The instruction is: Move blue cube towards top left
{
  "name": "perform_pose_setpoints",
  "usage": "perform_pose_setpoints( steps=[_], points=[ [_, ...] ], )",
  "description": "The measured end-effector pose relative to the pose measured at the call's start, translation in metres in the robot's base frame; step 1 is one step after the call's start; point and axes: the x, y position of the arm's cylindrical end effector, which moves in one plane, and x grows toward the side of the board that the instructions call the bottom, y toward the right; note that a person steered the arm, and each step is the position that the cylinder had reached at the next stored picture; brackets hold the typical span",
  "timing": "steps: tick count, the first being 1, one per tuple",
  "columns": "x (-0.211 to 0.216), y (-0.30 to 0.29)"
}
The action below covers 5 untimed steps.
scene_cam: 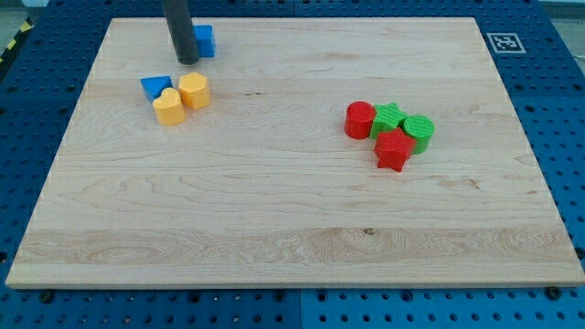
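Camera view: wooden board (292,228) on a blue pegboard (567,119), one rod at work near the view's top left.
Red and green cluster: at the view's right, a red star-like block (394,150) lay nearest, touching a green cylinder (420,132), a green star (388,118) and a red cylinder (359,119).
Yellow and blue cluster: at the view's left, a rounded yellow block (168,106) touched a yellow hexagon (194,90) and a blue triangle (156,87).
Blue cube (205,40): near the top edge, left of centre, partly hidden behind the rod on its left side.
My tip (186,61): rested on the board just left of the blue cube, seemingly touching it, above the yellow and blue cluster.
Tool: a plain dark rod (179,27), holding nothing.
Marker (504,41): a printed tag sat at the top right corner.
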Motion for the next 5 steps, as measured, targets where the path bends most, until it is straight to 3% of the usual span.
perform_pose_setpoints(
  steps=[2, 4, 5],
  points=[
    [0.005, 0.090],
    [-0.003, 0.084],
    [-0.017, 0.048]
  ],
)
